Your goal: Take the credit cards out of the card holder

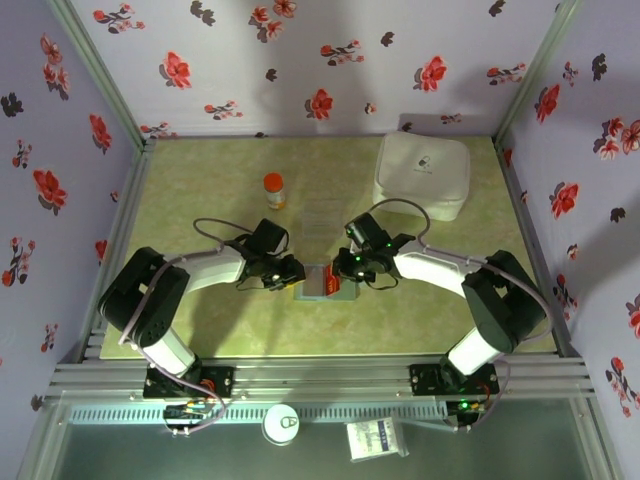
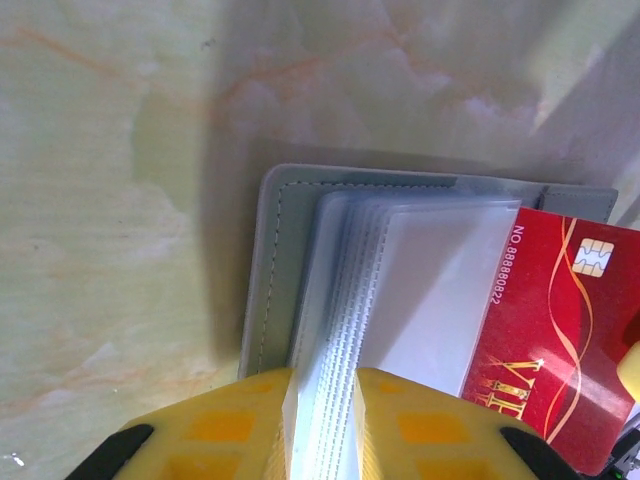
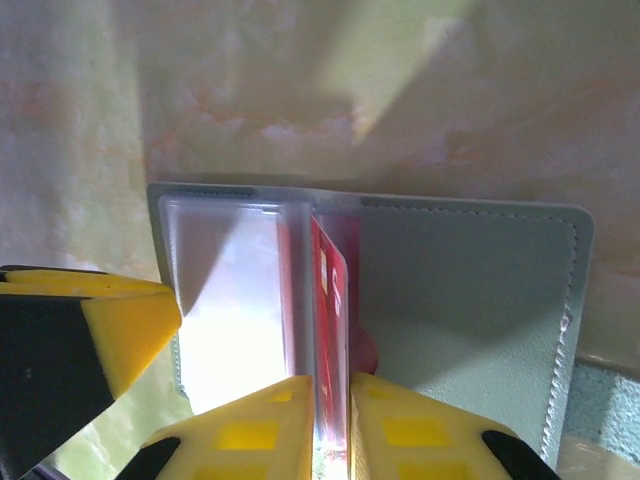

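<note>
We start with the bench (image 1: 200,330), pale green and marbled. The card holder (image 3: 470,300) lies open on it like a booklet, well nearer the arms than the big white case (image 1: 422,175), which sits beyond the holder and to its right.

The holder is a soft grey-blue cover with stitched edges and a fan of clear sleeves (image 2: 430,290) rising from its spine. The left pincer (image 2: 322,430) stands at the holder's left side, its yellow jaws pressed shut on the bunched sleeves and pinning them. The right pincer (image 3: 330,425) stands at the holder's right side, jaws nearly together on the thin edge of a red card (image 2: 545,340), seemingly with its sleeve.

That card is what the next move depends on. It already sticks out of the sleeves on the holder's right, the right arm's side, so we judge the right arm best placed to draw it. Seen from that wrist it stands on edge, running straight away from the jaws along the spine, so a pull straight back should free it.

The card is glossy red with gold swirls, a printed number and a small gold chip (image 2: 592,257).
</note>
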{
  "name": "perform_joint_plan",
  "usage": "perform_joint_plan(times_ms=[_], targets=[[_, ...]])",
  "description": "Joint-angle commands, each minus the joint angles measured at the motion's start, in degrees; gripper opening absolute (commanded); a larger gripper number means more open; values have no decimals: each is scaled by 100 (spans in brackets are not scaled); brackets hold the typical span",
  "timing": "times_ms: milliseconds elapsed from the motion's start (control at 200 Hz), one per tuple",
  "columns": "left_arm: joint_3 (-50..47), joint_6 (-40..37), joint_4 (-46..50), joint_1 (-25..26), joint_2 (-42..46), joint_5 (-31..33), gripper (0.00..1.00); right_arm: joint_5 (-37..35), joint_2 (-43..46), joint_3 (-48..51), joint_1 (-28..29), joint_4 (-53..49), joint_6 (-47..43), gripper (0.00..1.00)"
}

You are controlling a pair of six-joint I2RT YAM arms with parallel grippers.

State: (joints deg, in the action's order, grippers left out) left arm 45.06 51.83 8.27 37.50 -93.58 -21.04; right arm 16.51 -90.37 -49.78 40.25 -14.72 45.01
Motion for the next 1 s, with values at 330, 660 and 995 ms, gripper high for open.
perform_joint_plan(times_ms=[330,660,995], targets=[[-102,72,-12,-13,-81,-84,21,-121,99,-49,97,-332,175,18],[-91,81,5,-16,-73,-84,21,-148,254,21,104,-333,245,12],[-33,65,82,-20,-5,-58,21,-272,387,-31,106,-460,126,4]])
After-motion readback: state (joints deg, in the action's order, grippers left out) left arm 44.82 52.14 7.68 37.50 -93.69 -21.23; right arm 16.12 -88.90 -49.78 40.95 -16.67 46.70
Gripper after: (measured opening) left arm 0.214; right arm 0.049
